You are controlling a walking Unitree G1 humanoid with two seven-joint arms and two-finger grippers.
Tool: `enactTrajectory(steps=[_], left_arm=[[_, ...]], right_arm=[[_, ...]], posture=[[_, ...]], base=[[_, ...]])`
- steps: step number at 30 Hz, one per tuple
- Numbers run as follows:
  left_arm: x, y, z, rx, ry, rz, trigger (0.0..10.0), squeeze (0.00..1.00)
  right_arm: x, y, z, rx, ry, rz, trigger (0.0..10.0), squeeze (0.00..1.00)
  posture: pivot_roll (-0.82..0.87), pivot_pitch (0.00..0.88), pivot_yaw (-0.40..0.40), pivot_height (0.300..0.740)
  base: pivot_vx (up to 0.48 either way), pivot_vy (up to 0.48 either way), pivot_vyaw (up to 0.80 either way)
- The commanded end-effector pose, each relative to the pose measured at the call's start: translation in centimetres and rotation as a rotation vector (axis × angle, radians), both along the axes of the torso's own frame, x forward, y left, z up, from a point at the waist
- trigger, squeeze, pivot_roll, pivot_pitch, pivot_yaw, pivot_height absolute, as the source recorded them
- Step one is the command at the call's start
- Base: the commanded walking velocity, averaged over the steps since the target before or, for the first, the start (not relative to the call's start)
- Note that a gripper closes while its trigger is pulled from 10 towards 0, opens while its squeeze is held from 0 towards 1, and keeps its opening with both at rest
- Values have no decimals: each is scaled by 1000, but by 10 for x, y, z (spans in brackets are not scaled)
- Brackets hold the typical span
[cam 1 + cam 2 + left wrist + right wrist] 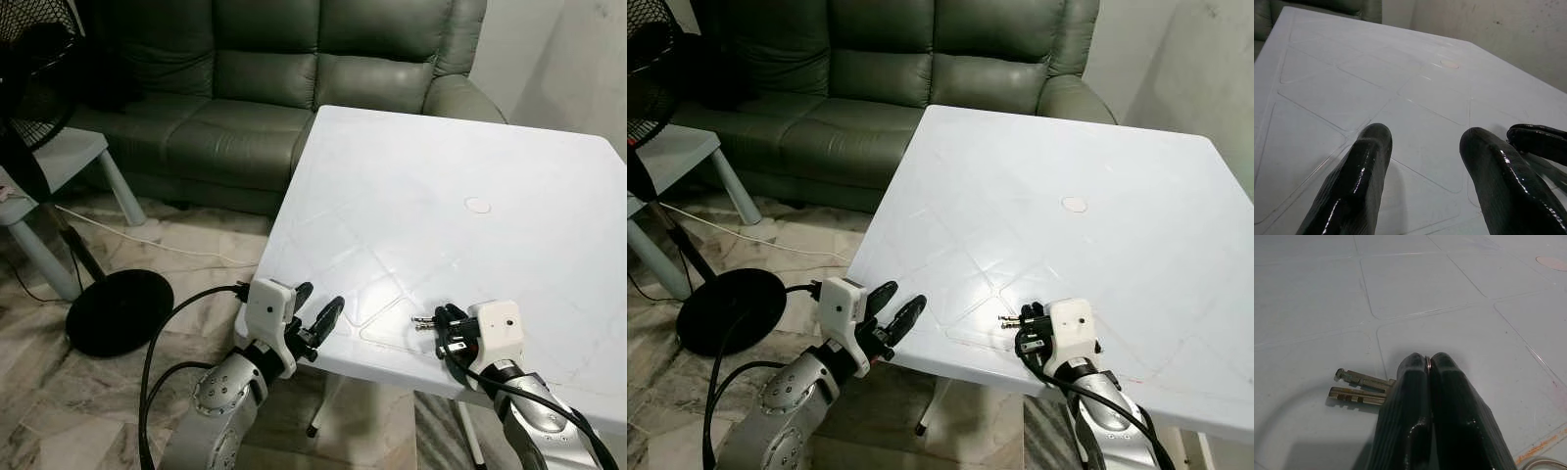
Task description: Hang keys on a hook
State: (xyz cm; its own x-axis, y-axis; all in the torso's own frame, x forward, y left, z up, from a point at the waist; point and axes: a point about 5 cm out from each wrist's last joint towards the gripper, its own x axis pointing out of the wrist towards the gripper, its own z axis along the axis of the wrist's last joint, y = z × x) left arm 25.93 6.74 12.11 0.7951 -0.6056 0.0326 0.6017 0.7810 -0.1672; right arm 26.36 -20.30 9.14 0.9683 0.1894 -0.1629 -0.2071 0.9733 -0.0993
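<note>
Two keys jut from the right gripper, pinched closed on their ring above the white surface; the left gripper hovers spread, empty.

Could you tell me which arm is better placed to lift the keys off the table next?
The right. Its tool is already shut on the ring of the keys, which lie on the table. The left tool is open at the table's near edge, holding nothing.

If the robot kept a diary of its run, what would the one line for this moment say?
stage: keys pinched | right claw: shut on key ring, keys low over white table | left claw: open, at table's near edge | hook: unseen
</note>
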Motion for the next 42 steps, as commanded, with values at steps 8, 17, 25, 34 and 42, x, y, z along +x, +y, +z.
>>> enactTrajectory(steps=[8,17,25,34,42], left_arm=[[-2,-2,4,1,-14,-6,10000,0],[-2,-2,4,-1,-12,-5,10000,0],[-2,-2,4,-3,-11,-5,10000,0],[-2,-2,4,-4,-9,-7,10000,0],[-2,-2,5,-5,-9,-9,10000,0]], right_arm=[[-1,-7,-3,27,24,-16,10000,1000],[-3,-10,1,45,8,26,10000,0],[-3,-12,2,46,-5,30,10000,0],[-3,-18,2,37,-14,3,10000,0],[-5,-18,1,45,-8,20,3922,0]], posture=[[67,116,-28,740],[67,117,-28,740],[67,117,-28,740],[64,120,-24,740],[65,121,-21,740]], base=[[0,0,0],[0,0,0],[0,0,0],[0,0,0],[0,0,0]])
